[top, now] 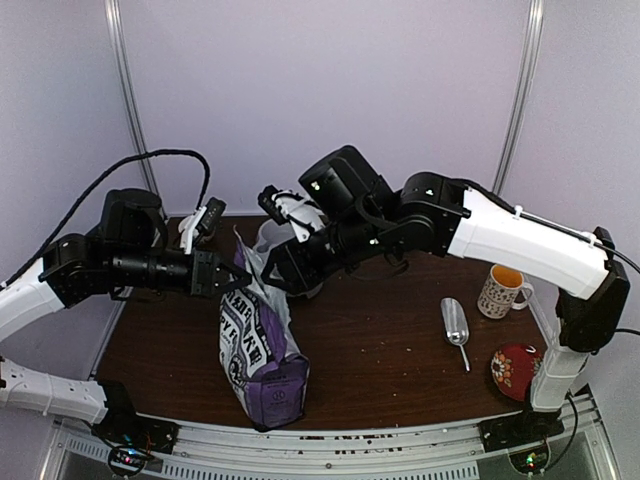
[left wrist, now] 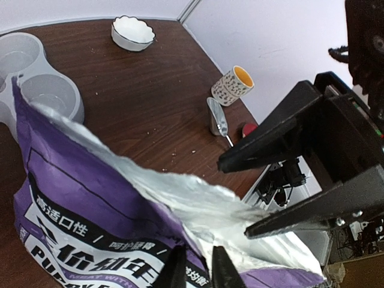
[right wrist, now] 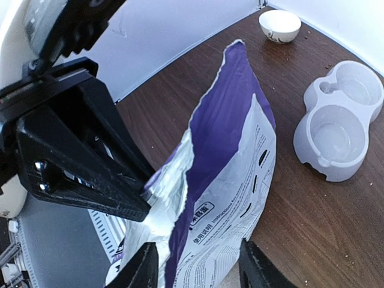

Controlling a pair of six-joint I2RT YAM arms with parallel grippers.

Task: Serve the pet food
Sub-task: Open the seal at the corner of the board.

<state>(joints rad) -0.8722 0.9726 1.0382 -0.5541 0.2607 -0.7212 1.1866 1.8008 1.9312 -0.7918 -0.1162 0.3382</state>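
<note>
Straddling pet food bag (right wrist: 228, 156) rim, right fingers (right wrist: 141, 270) stand apart; left fingers (left wrist: 223, 273) near-closed at same rim, hold unclear.

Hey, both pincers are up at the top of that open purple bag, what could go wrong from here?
The bag stands tall and soft near the table's front edge, and the right pincer is open around its rim, so it may slump or tip and spill.
The left pincer sits on only a thin strip of rim; a pull there could slip or tear it.
</note>
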